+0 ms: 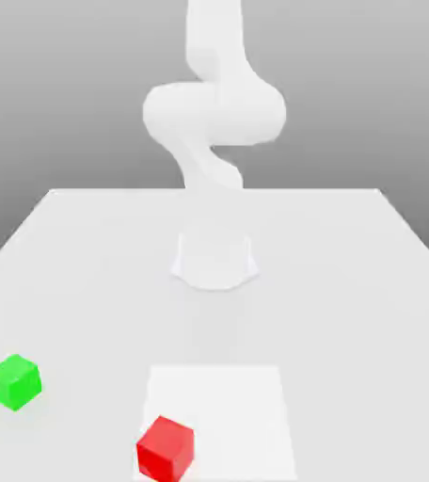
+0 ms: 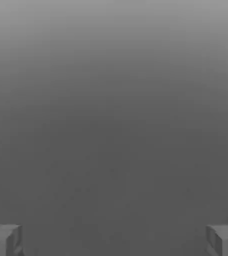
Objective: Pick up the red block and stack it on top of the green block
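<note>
Red block [image 1: 166, 449] bottom centre of exterior view; green block [image 1: 14, 381] lower left, apart; gripper [image 2: 114, 240] fingers spread wide, empty.

Red block [image 1: 166, 449] and green block [image 1: 14, 381] rest well apart.

red block [image 1: 166, 449]: open on all sides, nothing touching it, top free
green block [image 1: 14, 381]: top bare, well apart from red block, bare bench [image 1: 350, 282] between
arm base [image 1: 214, 259]: sole obstacle, mid-bench, far from both blocks
fingers [image 2: 3, 240]: spread wide, gap between them free
</note>
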Controlling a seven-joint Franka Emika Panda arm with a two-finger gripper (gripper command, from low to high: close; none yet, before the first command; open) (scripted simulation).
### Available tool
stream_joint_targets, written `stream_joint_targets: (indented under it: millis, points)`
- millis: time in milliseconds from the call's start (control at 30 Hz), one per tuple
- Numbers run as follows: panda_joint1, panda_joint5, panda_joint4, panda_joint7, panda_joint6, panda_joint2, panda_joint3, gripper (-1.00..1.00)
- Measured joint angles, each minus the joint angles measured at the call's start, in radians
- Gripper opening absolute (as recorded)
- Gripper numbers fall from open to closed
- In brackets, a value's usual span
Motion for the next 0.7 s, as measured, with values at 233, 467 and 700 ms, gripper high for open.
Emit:
stream_joint_targets:
  millis: [233, 467, 700]
  points:
    - [-0.054, -0.022, -0.04, 0.105, 0.096, 0.26, 0.022, 0.0]
    - [-0.093, -0.041, -0.079, 0.207, 0.189, 0.514, 0.028, 0.0]
    - [-0.123, -0.036, -0.118, 0.291, 0.283, 0.767, 0.022, 0.0]
